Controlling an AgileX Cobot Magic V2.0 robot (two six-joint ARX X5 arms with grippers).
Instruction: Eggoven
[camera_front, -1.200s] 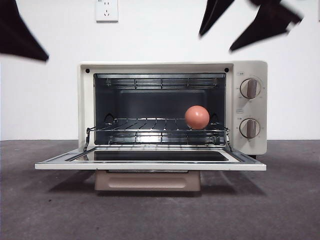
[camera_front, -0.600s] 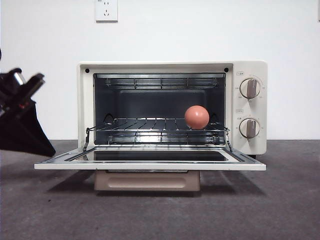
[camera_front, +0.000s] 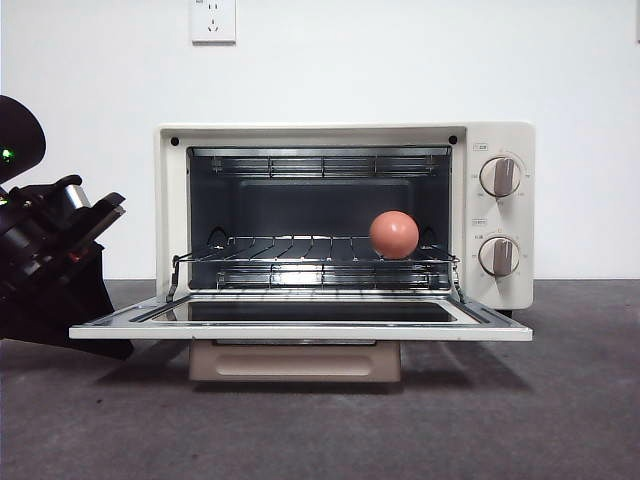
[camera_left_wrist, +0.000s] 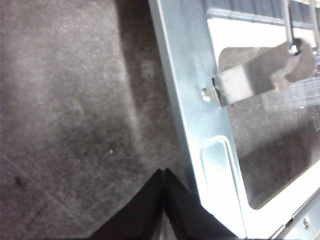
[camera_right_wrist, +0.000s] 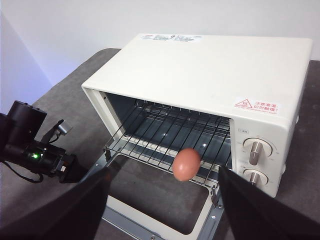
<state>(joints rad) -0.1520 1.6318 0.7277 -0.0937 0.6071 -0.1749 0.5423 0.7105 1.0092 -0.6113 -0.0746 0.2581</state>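
My left tool is pinched narrow, holding nothing, low over the desk just beside the open door's left edge. My right tool stands wide, high above the oven. The egg rests on the wire rack inside, at three o'clock from my left tool. Half a second ago that tool sat farther left; it has closed in on the door.
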